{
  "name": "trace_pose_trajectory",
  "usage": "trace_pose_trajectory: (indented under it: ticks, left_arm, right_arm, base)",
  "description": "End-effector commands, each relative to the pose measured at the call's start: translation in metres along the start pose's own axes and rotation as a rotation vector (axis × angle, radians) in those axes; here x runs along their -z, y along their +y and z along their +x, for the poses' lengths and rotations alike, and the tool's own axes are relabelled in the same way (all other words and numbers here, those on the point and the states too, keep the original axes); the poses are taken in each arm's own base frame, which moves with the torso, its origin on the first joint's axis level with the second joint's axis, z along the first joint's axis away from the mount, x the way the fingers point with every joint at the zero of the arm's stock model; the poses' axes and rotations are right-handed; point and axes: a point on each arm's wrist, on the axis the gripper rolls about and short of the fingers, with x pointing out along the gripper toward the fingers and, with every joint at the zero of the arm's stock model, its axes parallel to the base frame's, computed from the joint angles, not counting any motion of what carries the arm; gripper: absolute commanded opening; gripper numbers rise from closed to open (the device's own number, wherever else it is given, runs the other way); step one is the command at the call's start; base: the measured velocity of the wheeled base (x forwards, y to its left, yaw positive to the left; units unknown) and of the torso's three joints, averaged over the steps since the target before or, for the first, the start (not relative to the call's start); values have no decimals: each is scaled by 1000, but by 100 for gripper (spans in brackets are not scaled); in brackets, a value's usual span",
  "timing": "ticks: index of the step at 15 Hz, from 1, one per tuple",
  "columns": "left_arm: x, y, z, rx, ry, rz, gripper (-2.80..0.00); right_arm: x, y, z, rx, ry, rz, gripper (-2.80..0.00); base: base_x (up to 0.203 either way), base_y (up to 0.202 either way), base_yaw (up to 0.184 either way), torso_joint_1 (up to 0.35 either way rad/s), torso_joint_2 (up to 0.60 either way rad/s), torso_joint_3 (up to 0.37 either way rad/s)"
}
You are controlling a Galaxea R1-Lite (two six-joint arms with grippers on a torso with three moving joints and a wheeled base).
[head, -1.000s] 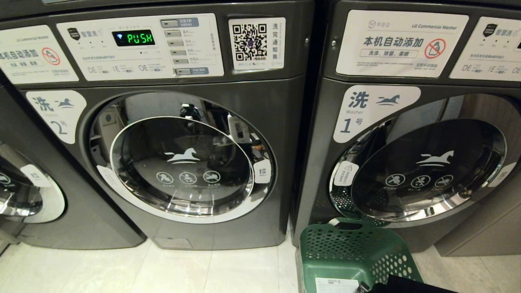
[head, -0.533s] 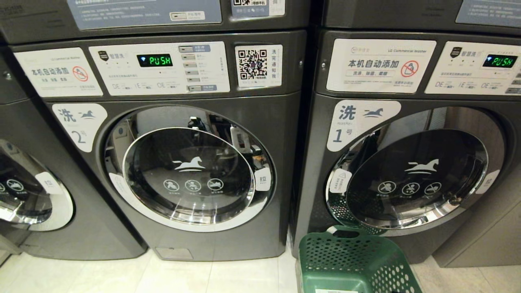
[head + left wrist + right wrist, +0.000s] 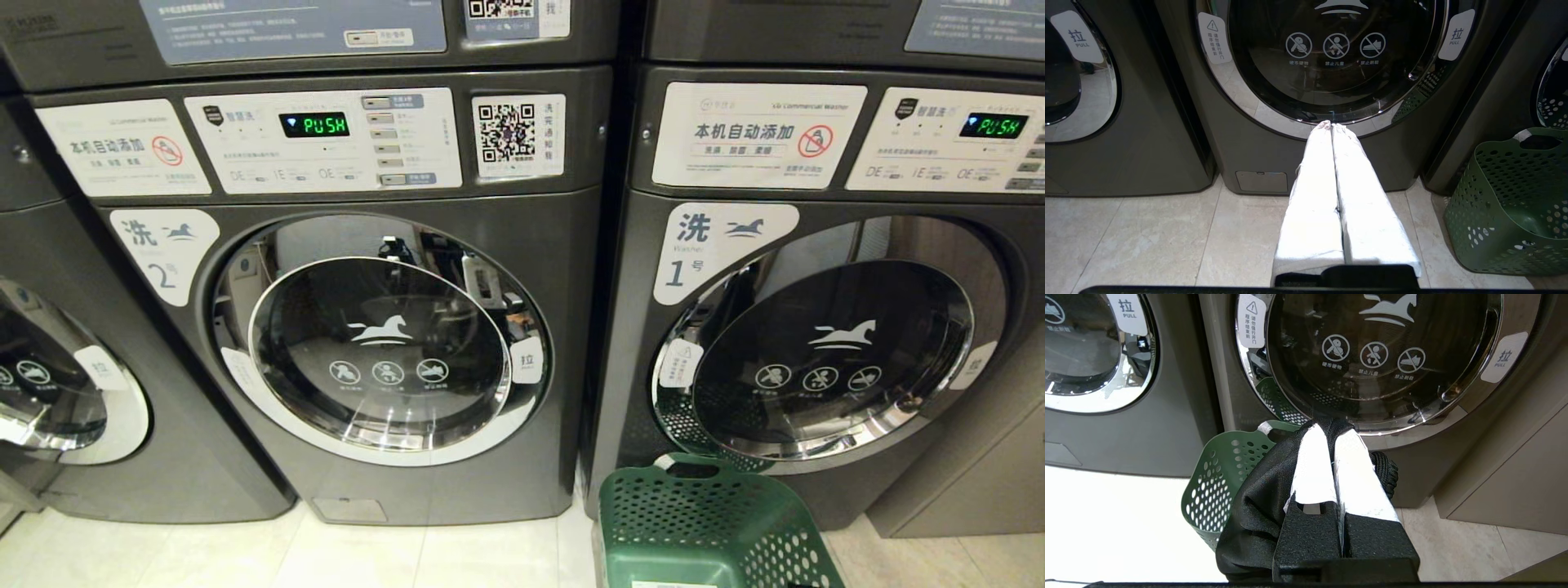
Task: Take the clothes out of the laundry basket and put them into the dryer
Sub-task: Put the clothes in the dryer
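R end effector [image 3: 1331, 430] is clamped tight on a black garment [image 3: 1261, 506], which hangs over the green laundry basket [image 3: 1216, 486] in front of washer no. 1 [image 3: 816, 359], door closed. L end effector [image 3: 1332, 124] has its fingers pressed together w/ nothing between them, pointing at the closed door of washer no. 2 [image 3: 384, 351]. Basket sits on the tiled floor [image 3: 367, 555], just by no. 1's lower front.

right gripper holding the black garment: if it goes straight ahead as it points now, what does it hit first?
Probably the closed door of washer 1. The right gripper, shut on the black garment, points at the door's lower chrome rim; depth is unclear.
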Motion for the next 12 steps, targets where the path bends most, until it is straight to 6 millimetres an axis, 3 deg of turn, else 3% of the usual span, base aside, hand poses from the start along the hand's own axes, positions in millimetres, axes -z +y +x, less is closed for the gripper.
trace_pose_trajectory:
  ticks: [1, 12]
  left_arm:
    - [0, 0, 0, 0, 1, 0, -280]
    - [0, 0, 0, 0, 1, 0, -280]
  right_arm:
    - [0, 0, 0, 0, 2, 1, -280]
    - [0, 0, 0, 6, 3, 24, -280]
  base:
    - [0, 0, 0, 0, 0, 0]
    - [0, 185, 0, 1, 2, 2]
